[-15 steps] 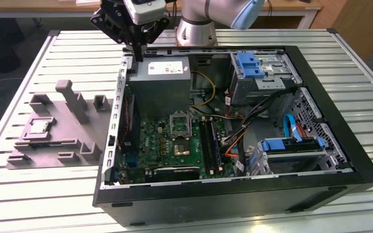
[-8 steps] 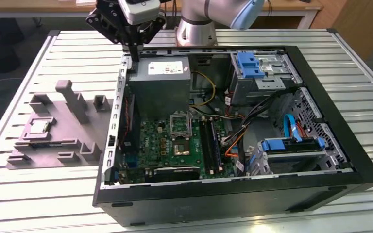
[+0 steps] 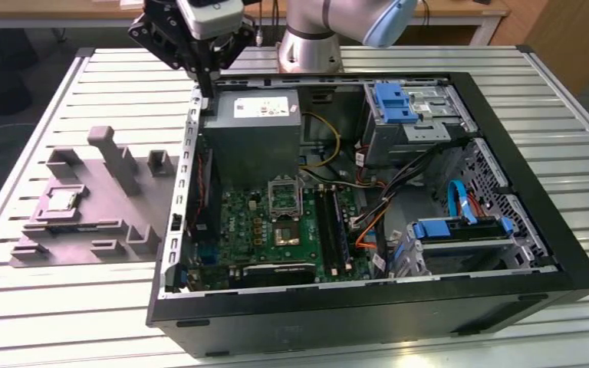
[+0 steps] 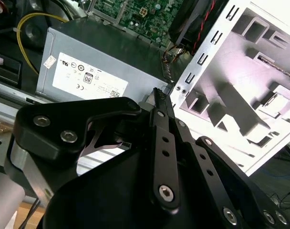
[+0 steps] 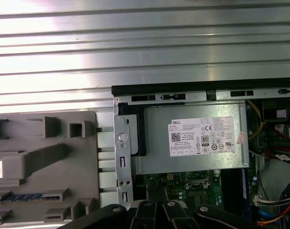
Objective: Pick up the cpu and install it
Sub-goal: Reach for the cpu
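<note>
Hand: black two-finger hand (image 3: pixel 208 80) is hovering over the back corner of the open black computer case (image 3: pixel 540 253), its fingers looking pressed together and carrying nothing.
Cpu: small thin square silver-grey cpu with a greenish rim (image 3: pixel 64 201) is lying flat in a square pocket of the pale grey plastic fixture block (image 3: pixel 110 230). It is sitting on the exterior view's left of the case, well apart from the hand.
Case wall risk: perforated silver metal side wall (image 3: pixel 187 153) is standing between hand and fixture, so a low sideways path is likely risking a knock against it.
Post risk: tall grey upright post (image 3: pixel 110 157) is rising near the pocket, so a wide or skewed approach is probably risking a clipped finger and a shifted fixture.
Grip risk: the cpu is showing very little edge above its pocket. Fingers closing off-centre are likely tipping it or letting it slip.
Socket risk: metal-framed socket (image 3: pixel 284 192) on the green motherboard (image 3: pixel 258 230) is sitting close under the grey power supply box (image 3: pixel 258 130). A tilted or rotated cpu is probably risking damage there.
Mix-up risk: raised metal frame (image 3: pixel 287 234) is standing just beside the open socket, inviting a wrong target.
Drop risk: slatted silver metal counter (image 3: pixel 70 307) is offering grooves where a dropped cpu is likely lodging.
</note>
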